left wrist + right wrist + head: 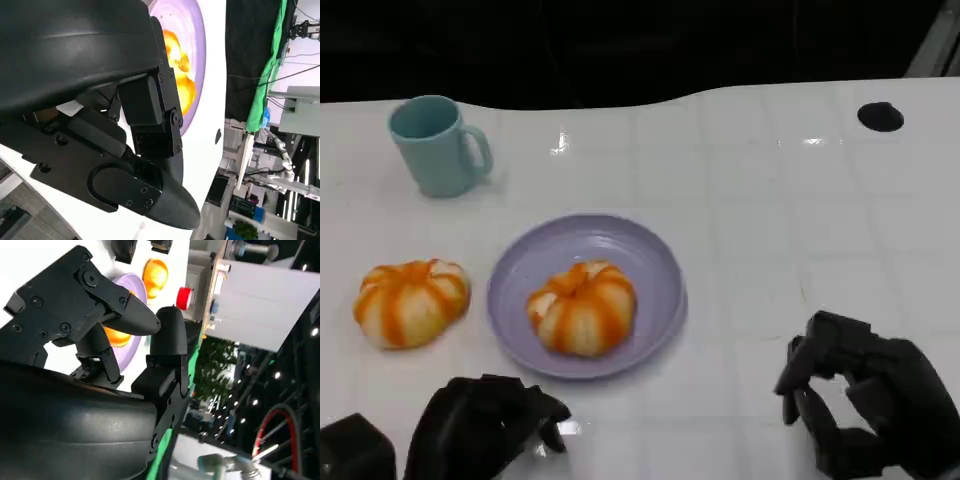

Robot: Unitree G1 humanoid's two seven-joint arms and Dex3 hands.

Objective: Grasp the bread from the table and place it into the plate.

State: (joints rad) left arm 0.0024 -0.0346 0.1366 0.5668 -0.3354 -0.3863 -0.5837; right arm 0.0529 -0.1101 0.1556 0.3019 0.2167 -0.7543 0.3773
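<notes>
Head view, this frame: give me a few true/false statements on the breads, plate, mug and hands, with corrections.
1. One bread lies in the purple plate. True.
2. A second bread sits on the table to the left of the plate in the picture. True.
3. The mug stands inside the plate. False: it stands on the table, beyond the plate toward the far left.
4. The left hand holds a bread. False: it holds nothing and sits near the table's near edge, apart from both breads.
5. The right hand rests on the plate. False: it is apart from the plate, off to its right, and holds nothing.
</notes>
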